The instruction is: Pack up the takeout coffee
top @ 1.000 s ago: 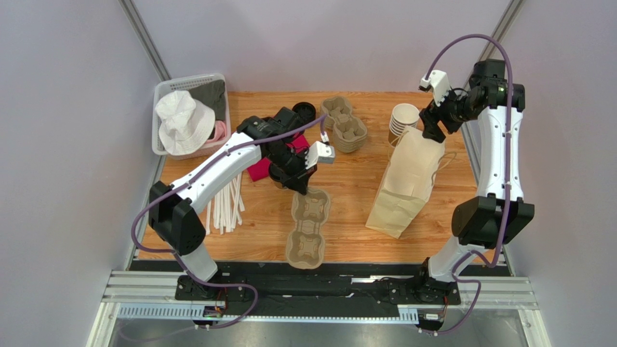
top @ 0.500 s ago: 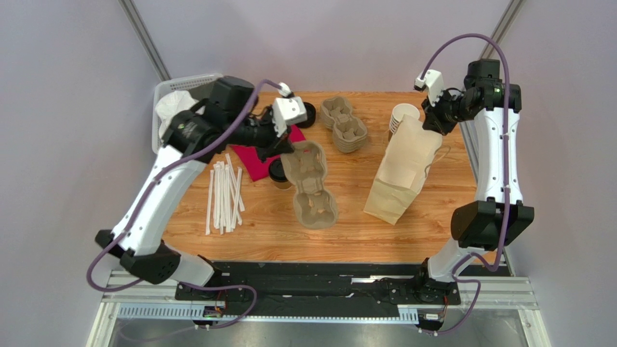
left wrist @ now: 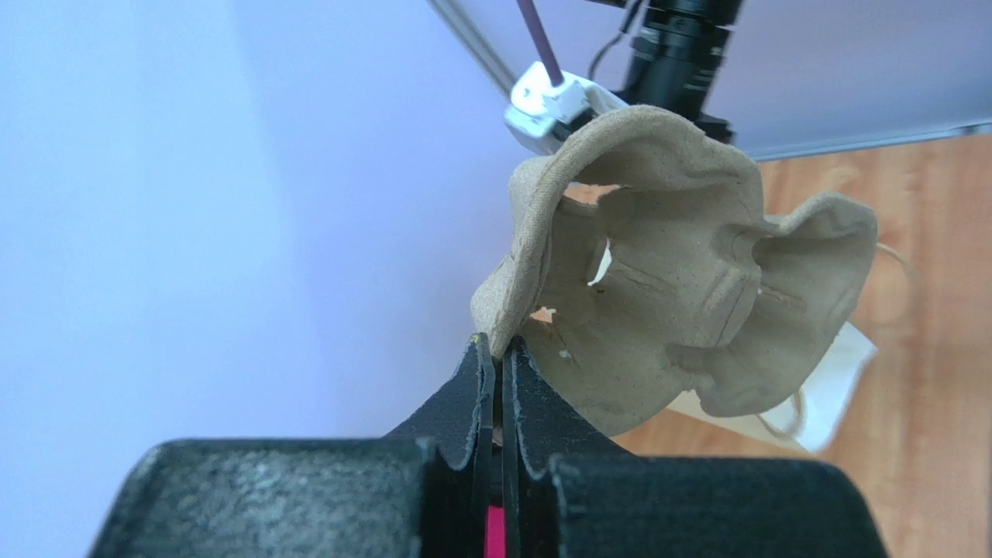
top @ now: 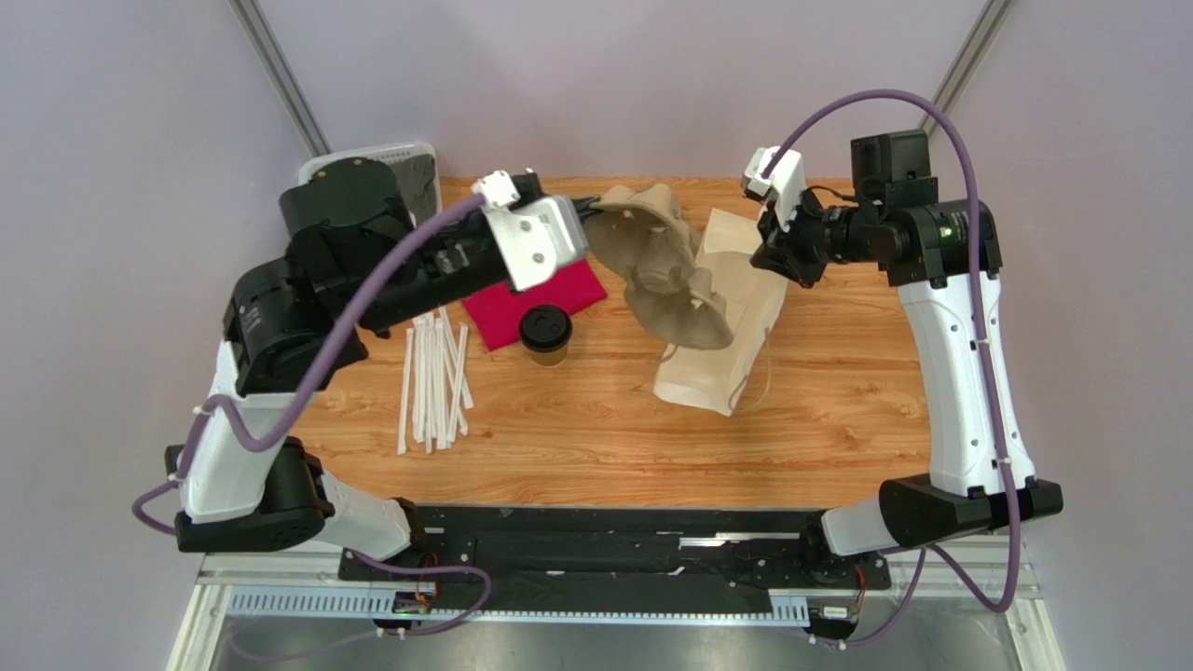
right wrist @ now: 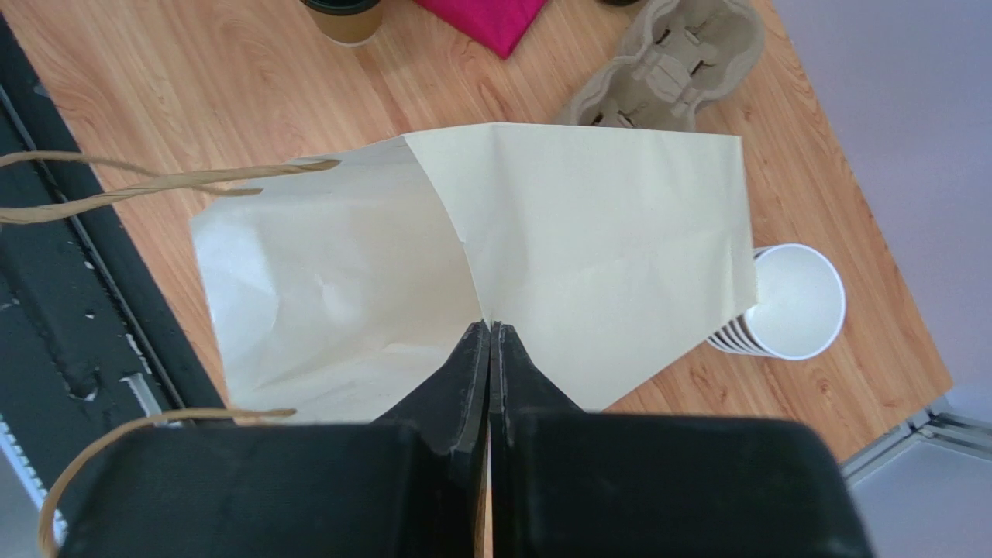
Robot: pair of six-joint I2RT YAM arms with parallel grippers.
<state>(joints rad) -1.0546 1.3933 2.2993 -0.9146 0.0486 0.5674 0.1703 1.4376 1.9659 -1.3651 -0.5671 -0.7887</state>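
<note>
The takeout coffee (top: 545, 333), a brown paper cup with a black lid, stands on the table by a magenta cloth (top: 549, 298); the right wrist view catches it at the top edge (right wrist: 346, 12). My left gripper (top: 595, 211) is shut on the rim of a pulp cup carrier (top: 667, 274), held in the air beside the bag; the left wrist view shows the pinch (left wrist: 498, 349) on that carrier (left wrist: 687, 308). My right gripper (top: 765, 260) is shut on the upper edge of the cream paper bag (top: 717, 361). In its own view the jaws (right wrist: 489, 331) pinch the bag's rim (right wrist: 594, 244), and the mouth gapes to the left.
White straws (top: 431, 372) lie at the left. A stack of pulp carriers (right wrist: 666, 61) and a stack of white-lined cups (right wrist: 794, 302) sit behind the bag. A basket (top: 415, 165) is at the back left, mostly under my left arm. Bag handles (right wrist: 140, 192) trail toward the front rail.
The left arm lifted the carrier off the table, almost straight up. The right gripper shut on the bag's edge and drew the bag leftward.
</note>
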